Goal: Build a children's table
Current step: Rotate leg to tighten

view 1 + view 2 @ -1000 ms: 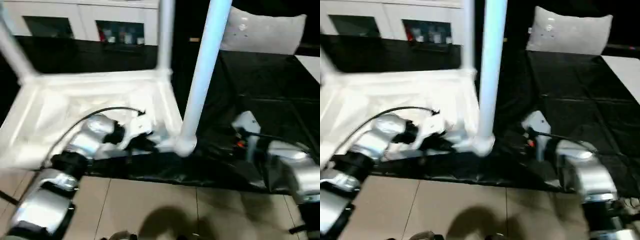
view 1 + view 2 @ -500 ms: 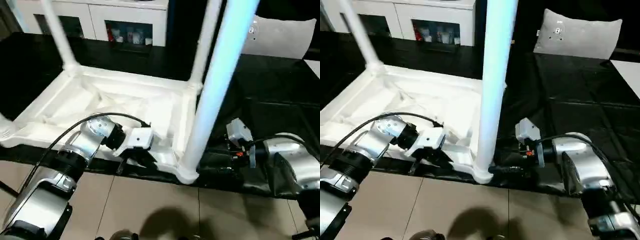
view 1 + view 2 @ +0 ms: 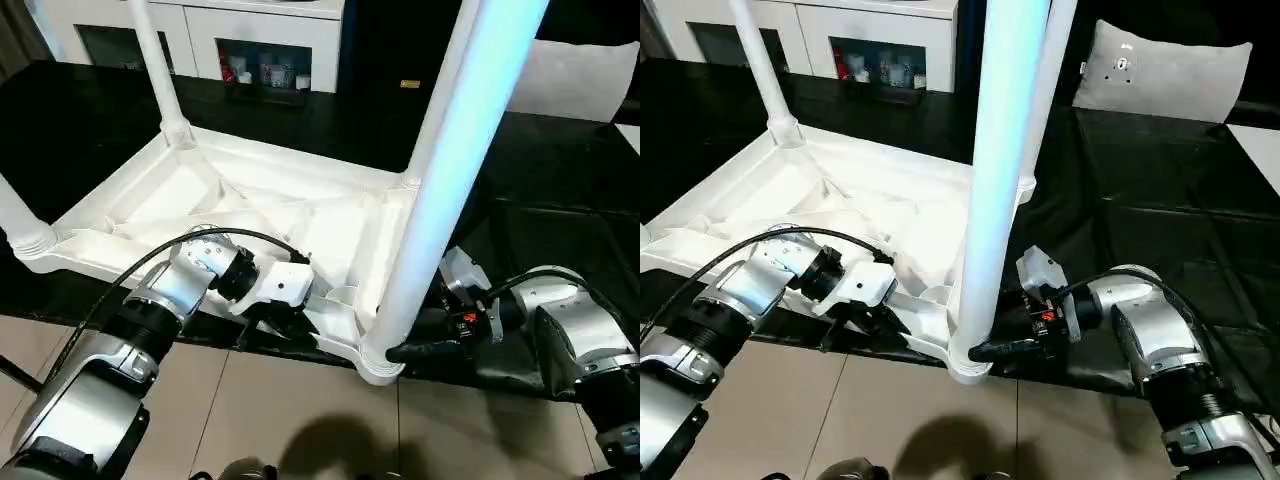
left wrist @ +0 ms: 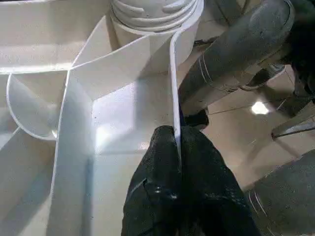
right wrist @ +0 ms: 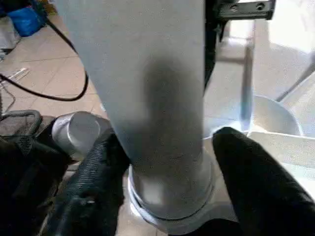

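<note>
The children's table lies upside down on a black mat, its ribbed tabletop [image 3: 300, 215] facing up and its white tube legs standing up from the corners. My left gripper [image 4: 177, 135] is shut on the thin wall of the tabletop's near rim, close to the near right corner socket. The near right leg [image 3: 450, 170] rises from that socket. My right gripper [image 5: 167, 142] is closed around the base of this leg, with one black finger [image 5: 98, 172] on each side of it. Another leg [image 3: 160, 70] stands at the far left corner.
A white cabinet with glass doors [image 3: 260, 40] runs along the back. A grey-white cushion [image 3: 1165, 75] leans at the back right. The black mat [image 3: 560, 200] stretches off to the right. Tiled floor [image 3: 300, 420] lies in front, and a black cable [image 3: 150, 265] arcs over my left forearm.
The view has shifted and tilted. My right gripper's fingers have closed in on the base of the near right leg. My left gripper has kept its hold on the rim.
</note>
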Robot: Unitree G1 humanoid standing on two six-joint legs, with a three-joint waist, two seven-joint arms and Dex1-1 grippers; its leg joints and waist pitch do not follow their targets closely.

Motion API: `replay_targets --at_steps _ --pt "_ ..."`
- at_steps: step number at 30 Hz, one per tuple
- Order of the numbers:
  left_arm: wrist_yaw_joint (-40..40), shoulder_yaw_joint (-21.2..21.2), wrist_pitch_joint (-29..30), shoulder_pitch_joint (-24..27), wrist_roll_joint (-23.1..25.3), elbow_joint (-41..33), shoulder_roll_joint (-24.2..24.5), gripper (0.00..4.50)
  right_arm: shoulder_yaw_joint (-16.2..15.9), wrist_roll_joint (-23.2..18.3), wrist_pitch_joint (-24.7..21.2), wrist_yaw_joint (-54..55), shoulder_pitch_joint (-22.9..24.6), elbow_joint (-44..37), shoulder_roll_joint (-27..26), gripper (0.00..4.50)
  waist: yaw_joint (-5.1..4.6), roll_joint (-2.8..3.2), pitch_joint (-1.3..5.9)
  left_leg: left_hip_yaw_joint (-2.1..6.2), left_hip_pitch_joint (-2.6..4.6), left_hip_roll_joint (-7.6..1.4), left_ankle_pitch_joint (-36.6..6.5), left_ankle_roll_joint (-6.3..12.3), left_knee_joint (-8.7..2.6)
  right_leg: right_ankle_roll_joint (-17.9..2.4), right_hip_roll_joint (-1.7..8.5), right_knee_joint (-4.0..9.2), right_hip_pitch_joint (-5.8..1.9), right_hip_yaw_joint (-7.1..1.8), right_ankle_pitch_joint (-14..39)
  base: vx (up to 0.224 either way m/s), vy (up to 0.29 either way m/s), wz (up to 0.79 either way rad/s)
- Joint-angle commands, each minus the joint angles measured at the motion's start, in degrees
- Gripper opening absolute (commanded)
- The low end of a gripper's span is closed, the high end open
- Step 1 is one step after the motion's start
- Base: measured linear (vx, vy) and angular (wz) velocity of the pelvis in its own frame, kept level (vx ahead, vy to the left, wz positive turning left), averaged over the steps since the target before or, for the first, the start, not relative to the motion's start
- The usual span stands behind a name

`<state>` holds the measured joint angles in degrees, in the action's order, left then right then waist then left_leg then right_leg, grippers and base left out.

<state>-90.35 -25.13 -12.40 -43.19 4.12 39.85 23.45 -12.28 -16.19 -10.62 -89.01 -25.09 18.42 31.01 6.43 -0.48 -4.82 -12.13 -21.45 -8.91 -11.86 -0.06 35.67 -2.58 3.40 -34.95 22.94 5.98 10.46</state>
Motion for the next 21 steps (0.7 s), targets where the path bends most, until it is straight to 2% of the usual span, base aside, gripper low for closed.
replay_targets --at_steps 1,4,5,10,11,12,13,15,16,18,19,21 --pt "-2.1 -0.8 -2.2 -2.3 -0.6 -0.8 -0.7 0.00 -0.9 -0.6 0.0 -0.6 -0.5 -0.4 0.3 2.56 -0.27 -0.83 5.03 2.70 1.02 -5.65 -3.7 5.07 -3.93 -10.5 7.09 4.08 -3.12 -4.35 12.5 0.000 0.000 0.00" --pt "-2.1 -0.7 -2.4 -2.3 -0.5 -0.5 -0.6 0.00 -1.0 -0.8 -0.2 -1.1 -0.1 -0.7 0.4 2.36 -0.24 -0.77 5.01 2.73 1.03 -5.70 -4.0 4.89 -3.95 -10.5 7.13 4.13 -3.14 -4.35 12.7 0.000 0.000 0.00" --pt "-2.0 -0.6 -2.3 -2.3 -0.5 -0.4 -0.7 0.00 -1.0 -0.8 -0.2 -1.2 0.1 -0.8 0.3 2.14 -0.21 -0.80 5.02 2.70 1.01 -5.66 -4.0 4.77 -3.92 -10.5 7.14 4.11 -3.16 -4.37 12.9 0.000 0.000 0.00" --pt "0.1 1.0 0.9 -1.9 -1.5 -0.4 -1.4 0.00 0.1 -2.7 -3.1 -0.2 2.0 -3.6 -0.2 1.99 -0.02 -0.73 5.01 2.72 1.14 -5.75 -3.9 4.76 -3.98 -10.5 7.07 4.10 -3.12 -4.40 12.4 0.000 0.000 0.00" --pt "0.5 1.1 0.9 -1.9 -1.4 -0.4 -1.5 0.00 0.2 -3.0 -3.5 0.0 2.3 -4.0 -0.3 1.99 0.06 -0.13 4.86 2.81 1.08 -5.71 -4.1 4.68 -3.99 -10.8 7.14 4.11 -3.03 -4.38 12.5 0.000 0.000 0.00" --pt "0.9 1.2 1.0 -1.8 -1.4 -0.5 -1.5 0.00 0.2 -3.2 -3.9 0.2 2.5 -4.4 -0.3 1.98 -0.03 -0.32 4.89 2.74 1.10 -5.72 -4.3 4.66 -4.01 -10.6 7.08 4.31 -3.07 -4.40 12.7 0.000 0.000 0.00" --pt "3.2 2.1 2.9 -1.5 -1.6 -0.9 -1.9 0.00 0.9 -4.4 -5.8 1.9 3.9 -6.2 -0.7 1.98 -0.02 -0.51 4.86 2.77 1.14 -5.74 -4.8 4.48 -4.06 -10.7 7.10 4.29 -3.14 -4.42 12.9 0.000 0.000 0.00" --pt "5.3 2.9 5.3 -1.4 -1.6 -1.2 -2.3 0.00 1.7 -5.3 -7.5 4.2 4.8 -7.5 -1.5 1.98 0.11 -0.50 4.81 2.80 1.18 -5.80 -4.8 4.20 -4.14 -10.5 7.12 4.38 -3.13 -4.42 13.5 0.000 0.000 0.00" --pt "7.3 3.6 7.5 -1.4 -1.6 -1.4 -2.6 0.00 2.4 -6.0 -9.0 6.3 5.4 -8.4 -2.3 1.98 0.04 -0.24 4.68 2.83 1.27 -5.88 -5.4 3.71 -4.22 -10.4 7.11 4.51 -2.99 -4.44 14.2 0.000 0.000 0.00" --pt "10.7 5.2 11.7 -1.0 -2.4 -2.1 -3.9 0.00 3.2 -6.0 -11.7 11.2 6.4 -10.0 -4.1 1.98 -0.20 -0.32 4.49 2.94 1.16 -5.63 -6.2 3.05 -4.30 -9.8 7.12 4.90 -3.12 -4.32 16.5 0.000 0.000 0.00" --pt "11.5 5.5 13.1 -0.9 -2.6 -2.4 -4.3 0.00 3.5 -6.0 -12.5 12.7 6.6 -10.5 -4.8 1.98 -0.39 -0.42 4.37 2.96 1.17 -5.42 -7.1 2.61 -4.25 -9.3 7.29 5.26 -3.16 -4.30 18.9 0.000 0.000 0.00" --pt "12.4 5.8 14.4 -0.7 -2.7 -2.9 -4.7 0.00 3.9 -5.8 -13.4 14.9 7.0 -11.1 -5.8 1.98 -0.65 -0.46 4.33 3.01 1.08 -5.22 -6.9 2.41 -4.28 -8.6 7.21 5.46 -3.20 -4.26 20.4 0.000 0.000 0.00"
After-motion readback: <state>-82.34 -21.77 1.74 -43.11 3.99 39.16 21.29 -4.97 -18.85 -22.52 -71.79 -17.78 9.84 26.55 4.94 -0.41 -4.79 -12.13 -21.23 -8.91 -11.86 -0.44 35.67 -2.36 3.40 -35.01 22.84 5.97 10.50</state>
